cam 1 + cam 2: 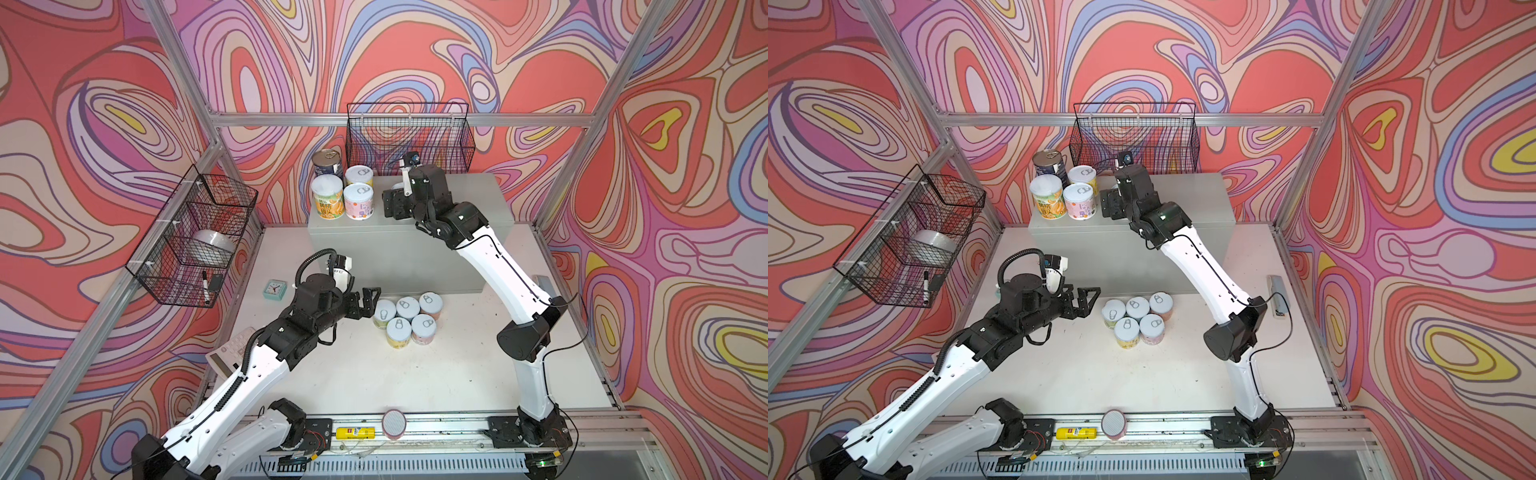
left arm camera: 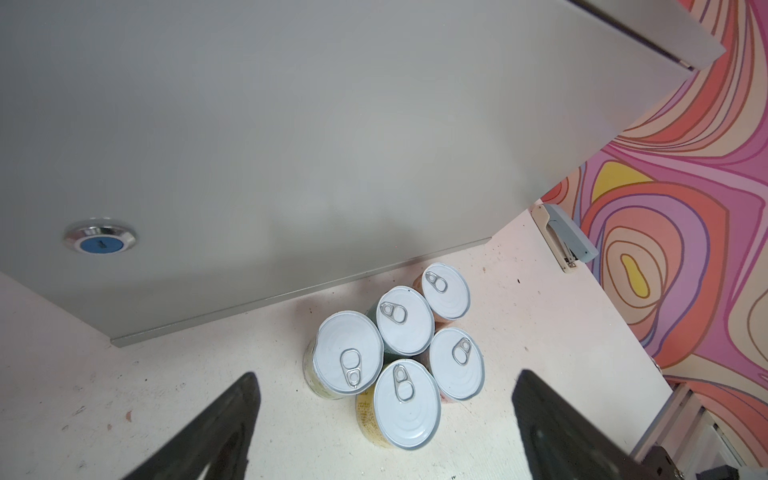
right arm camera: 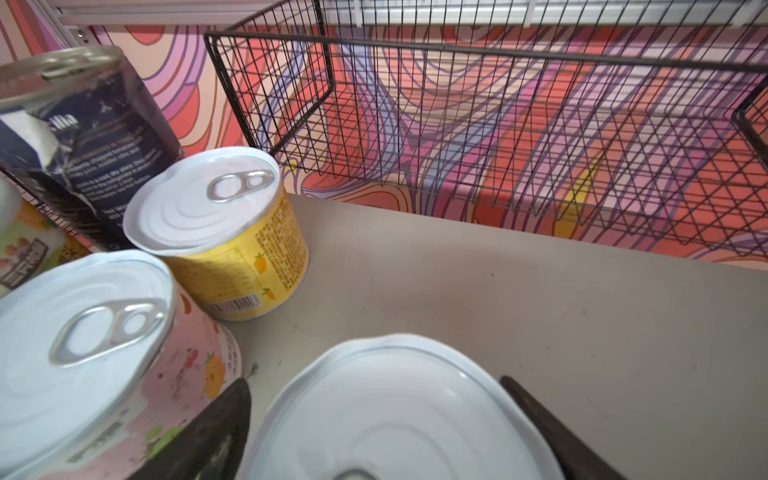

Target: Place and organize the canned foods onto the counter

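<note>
The counter (image 1: pixel 457 195) is a light-grey cabinet at the back. On its left end stand a dark blue can (image 1: pixel 326 163), a taller yellow-orange can (image 1: pixel 327 195) and two short white-lidded cans (image 1: pixel 359 200). My right gripper (image 3: pixel 375 381) is over the counter beside them. Its fingers (image 3: pixel 232 415) stand apart on either side of another white-lidded can (image 3: pixel 399 415), with a gap showing. Several short cans (image 1: pixel 405 318) cluster on the table in front of the counter. My left gripper (image 1: pixel 372 302) hovers open just left of the cluster (image 2: pixel 405 320), holding nothing.
A wire basket (image 1: pixel 409 137) hangs behind the counter and another (image 1: pixel 195 237) on the left wall. A small clock (image 1: pixel 274 289) and a calculator (image 1: pixel 232 353) lie at the left. A yellow tube (image 1: pixel 355 432) and pink-rimmed disc (image 1: pixel 394 422) sit on the front rail. A stapler (image 2: pixel 565 232) lies at the right.
</note>
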You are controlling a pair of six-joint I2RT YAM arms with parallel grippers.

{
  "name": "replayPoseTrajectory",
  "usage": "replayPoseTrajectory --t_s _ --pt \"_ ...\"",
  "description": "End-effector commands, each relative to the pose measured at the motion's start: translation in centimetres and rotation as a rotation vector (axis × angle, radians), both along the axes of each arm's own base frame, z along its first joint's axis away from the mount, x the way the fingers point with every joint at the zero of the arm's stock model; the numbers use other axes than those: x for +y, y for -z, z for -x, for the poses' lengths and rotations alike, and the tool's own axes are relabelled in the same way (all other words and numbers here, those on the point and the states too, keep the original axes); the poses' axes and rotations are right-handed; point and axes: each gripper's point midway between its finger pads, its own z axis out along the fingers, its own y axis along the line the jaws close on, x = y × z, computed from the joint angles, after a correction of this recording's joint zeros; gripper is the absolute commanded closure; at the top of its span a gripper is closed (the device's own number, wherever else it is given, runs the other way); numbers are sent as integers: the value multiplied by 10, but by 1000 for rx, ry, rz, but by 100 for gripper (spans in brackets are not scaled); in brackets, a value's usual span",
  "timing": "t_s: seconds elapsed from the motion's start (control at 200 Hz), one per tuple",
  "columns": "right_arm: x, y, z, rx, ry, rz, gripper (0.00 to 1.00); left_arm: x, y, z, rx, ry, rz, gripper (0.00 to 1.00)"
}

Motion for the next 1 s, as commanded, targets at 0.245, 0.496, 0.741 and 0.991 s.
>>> replayPoseTrajectory --t_s 0.245,0.496,0.741,0.991 --pt "-20 -75 31 -196 -54 -39 5 -9 -3 -6 9 38 -10 5" --pt "-48 -107 67 -267 -54 -61 7 -13 -9 -9 -18 60 -14 5" --pt "-64 -79 106 -197 -125 -16 8 -12 -13 -4 -19 65 -12 5" --pt "-57 -31 112 -97 -186 -4 32 -3 -3 2 9 32 -14 6"
